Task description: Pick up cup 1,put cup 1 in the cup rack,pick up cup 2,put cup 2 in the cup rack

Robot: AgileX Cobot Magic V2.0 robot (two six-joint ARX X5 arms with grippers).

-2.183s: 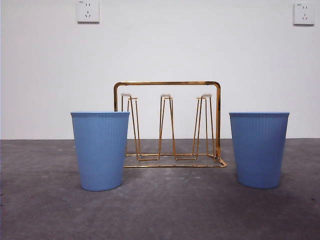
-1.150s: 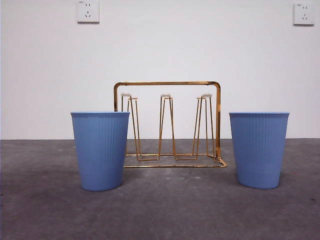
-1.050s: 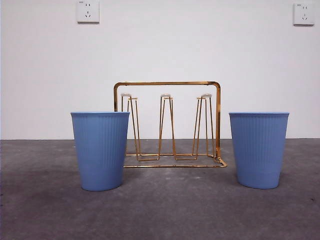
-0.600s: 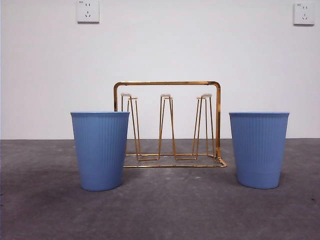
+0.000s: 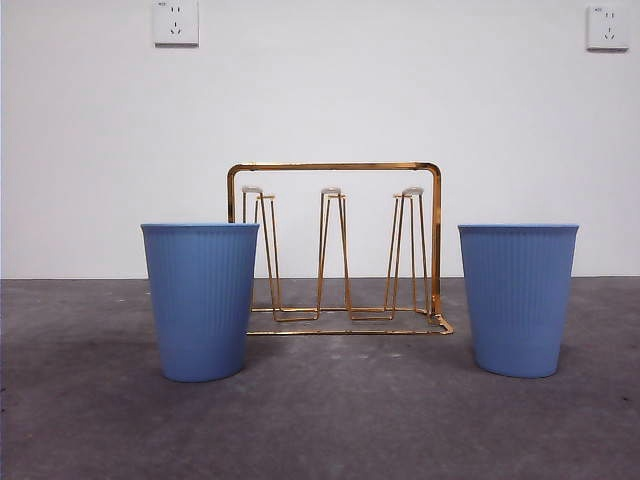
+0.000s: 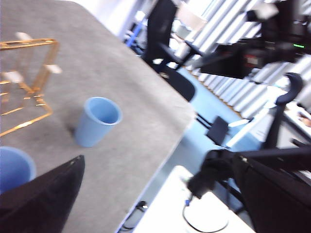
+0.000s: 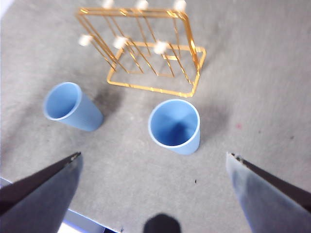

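Observation:
Two blue ribbed cups stand upright on the grey table, one at the left [image 5: 200, 300] and one at the right [image 5: 517, 300]. I cannot tell which is cup 1. The gold wire cup rack [image 5: 335, 250] stands between and behind them, its white-tipped prongs bare. No arm shows in the front view. My right gripper [image 7: 153, 155] hangs open high over the table, seeing one cup [image 7: 175, 126] near centre, the other cup [image 7: 70, 107] and the rack [image 7: 146, 43]. My left gripper [image 6: 158, 160] is open and empty, high up, viewing a cup [image 6: 97, 121] and the rack [image 6: 26, 82].
The table edge [image 6: 165, 145] runs close by the cup in the left wrist view, with chairs and equipment on the floor beyond. A white wall with two sockets [image 5: 176, 22] stands behind the table.

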